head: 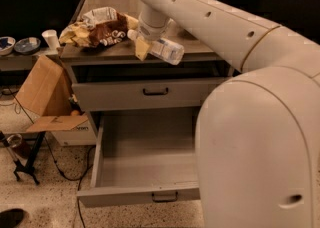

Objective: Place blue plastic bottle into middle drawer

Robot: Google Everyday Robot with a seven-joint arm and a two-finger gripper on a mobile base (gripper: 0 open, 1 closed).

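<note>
**Item: blue plastic bottle, held at front edge of cabinet surface**

Blue plastic bottle (162, 49): clear, faintly bluish ribbed plastic, cylindrical, with a pale label and a white cap. It is still resting on the surface (200, 47), at its front edge. The long axis is close to level and slightly tilted. The cap points up and to the left of the view, toward the snack bag, and the base points down and to the right.

Gripper (146, 47): at the end of a smooth white arm that comes in from the upper right. The fingers (142, 48) are tan and flat, clamped on the bottle's cap-side half. One shows in front of the bottle; the other is hidden behind it.

Middle drawer (145, 159): grey metal, pulled fully open below the bottle. It has a flat bare floor, slanting side walls, a narrow front panel and a small dark handle (164, 197).

Upper drawer front (125, 97): flat grey with a dark handle, lying between the surface and the open drawer.

Snack bag (100, 28): crumpled brown and white, lying on the surface just left of the bottle's cap.

Cardboard box (42, 89): brown with open flaps, on the floor to the left of the cabinet.

Robot body (260, 152): smooth and white, filling the right foreground.
</note>
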